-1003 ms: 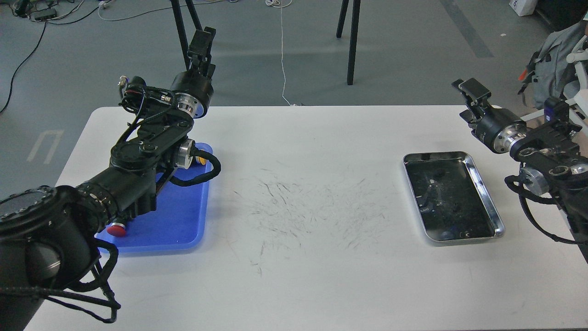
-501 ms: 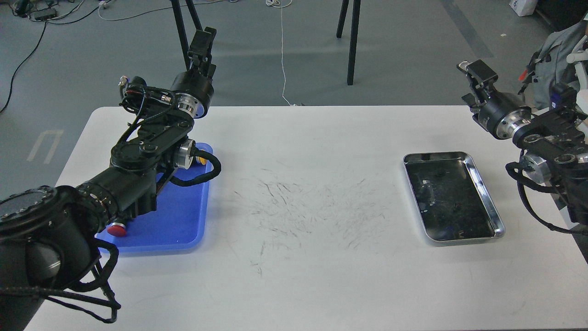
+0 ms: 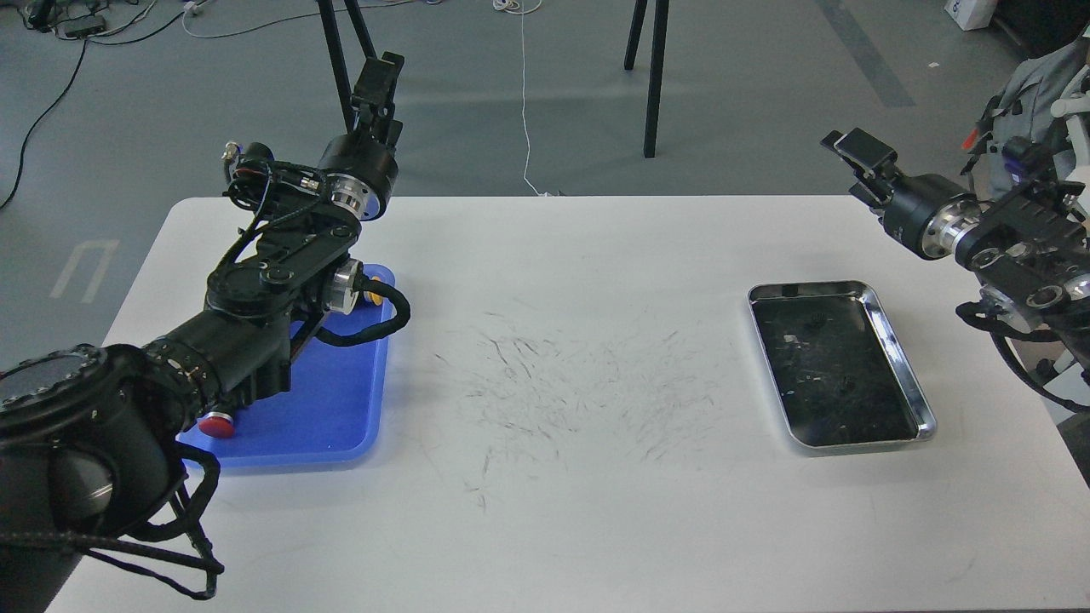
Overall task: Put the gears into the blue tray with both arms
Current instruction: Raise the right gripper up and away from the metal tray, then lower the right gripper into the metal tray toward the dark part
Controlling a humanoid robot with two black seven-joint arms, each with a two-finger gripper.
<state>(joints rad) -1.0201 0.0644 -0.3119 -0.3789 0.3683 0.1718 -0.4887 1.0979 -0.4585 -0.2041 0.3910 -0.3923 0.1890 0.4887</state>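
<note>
Black, your left arm (image 3: pixel 255 298) reaches over the blue tray (image 3: pixel 332 409); right arm (image 3: pixel 1013 255) raised; right gripper open, left gripper's state unclear.

Black jointed arms (image 3: pixel 255 298), silver ring joints, black cables

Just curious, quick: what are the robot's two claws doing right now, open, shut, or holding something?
Left gripper: seen edge-on, cannot tell; nothing visibly held.
Right gripper: open; nothing visibly held.

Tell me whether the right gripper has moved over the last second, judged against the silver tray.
Yes. The right gripper has shifted up and slightly left, away from the silver tray, which has stayed put on the white table.
</note>
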